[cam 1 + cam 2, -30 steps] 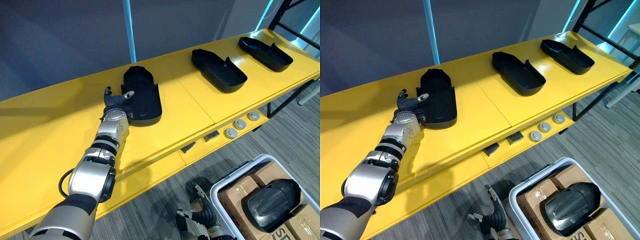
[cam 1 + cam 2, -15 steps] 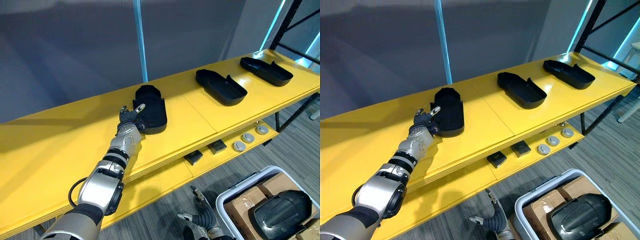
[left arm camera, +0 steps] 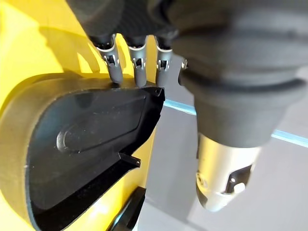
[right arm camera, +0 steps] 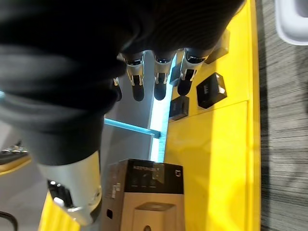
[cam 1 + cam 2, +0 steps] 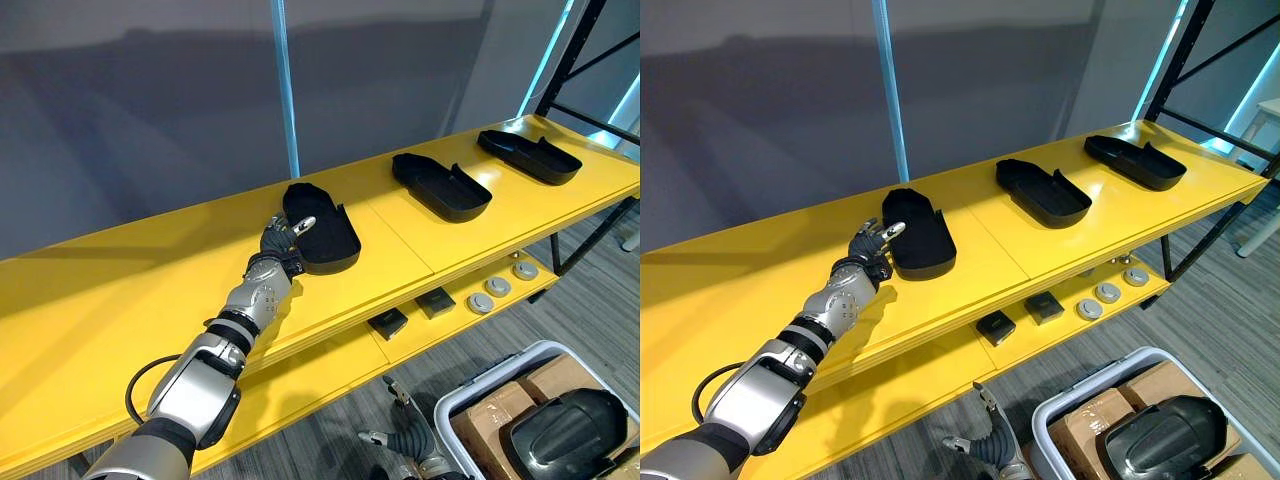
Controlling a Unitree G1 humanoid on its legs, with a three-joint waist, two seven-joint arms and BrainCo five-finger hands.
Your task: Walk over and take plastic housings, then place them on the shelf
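The fingers of the left hand are straight and loose, holding nothing. Their tips touch the rim of the nearest black plastic housing, which lies hollow side up on the yellow shelf, and the thumb stands apart over it. To the right of the fingers a second housing and a third housing lie farther along the shelf, while the right hand hangs low near the floor, fingers straight and empty, beside a white bin.

The left arm reaches far forward from the near left, almost straight. Its left hand is flat, fingers straight and thumb spread apart. The right hand hangs low at the near right, its fingers straight and loose.
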